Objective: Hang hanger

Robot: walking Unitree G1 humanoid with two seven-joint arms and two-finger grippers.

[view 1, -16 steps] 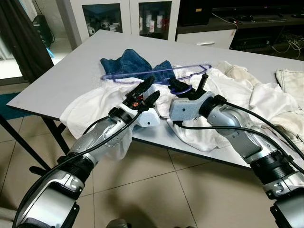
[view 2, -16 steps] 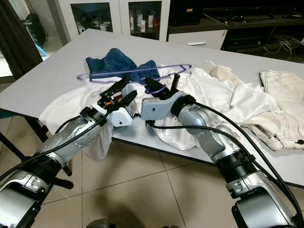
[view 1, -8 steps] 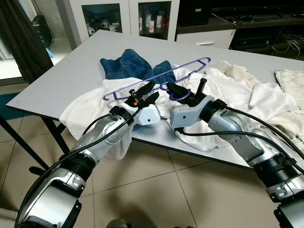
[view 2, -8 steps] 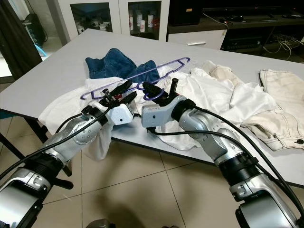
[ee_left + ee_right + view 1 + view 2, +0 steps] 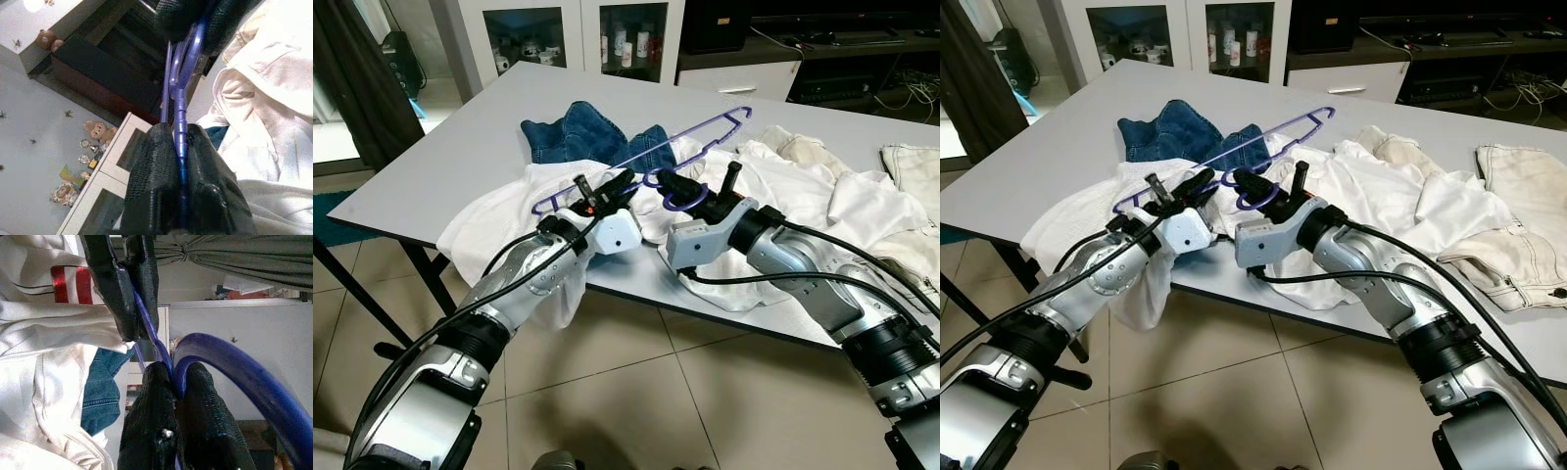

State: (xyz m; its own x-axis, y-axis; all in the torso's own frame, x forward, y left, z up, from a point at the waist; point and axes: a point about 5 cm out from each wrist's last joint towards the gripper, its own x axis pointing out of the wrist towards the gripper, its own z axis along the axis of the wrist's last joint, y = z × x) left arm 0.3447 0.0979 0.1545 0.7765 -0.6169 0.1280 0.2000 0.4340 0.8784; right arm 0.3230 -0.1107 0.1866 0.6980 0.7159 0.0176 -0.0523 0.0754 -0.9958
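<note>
Clamping the purple plastic hanger point(image 5: 646, 155) at its hook point(image 5: 683, 197), the right gripper point(image 5: 680, 188) has its two black fingers point(image 5: 161, 426) pressed together on the curved neck, as the right wrist view shows the blue-purple loop squeezed between the pads. Just beside it, the left gripper point(image 5: 607, 188) pinches the hanger's shoulder arm, its fingers point(image 5: 156, 186) closed tight on the thin purple rod in the left wrist view. The two grippers sit near each other above the near edge of the table point(image 5: 460, 147), the left arm's white wrist housing almost touching the right one's. From their grip the hanger rises tilted, its far shoulder end lifted up and away toward the back of the table, clear of the cloth below. Under both grippers lies a crumpled white shirt point(image 5: 499, 220) that droops over the table's near edge. Behind the hanger rests a bundle of blue denim point(image 5: 582, 132). To the right spread more cream-white garments point(image 5: 847, 201). Beyond the table stands a white cabinet with glass doors point(image 5: 578, 34), and beneath it is a tiled floor point(image 5: 636, 392)
</note>
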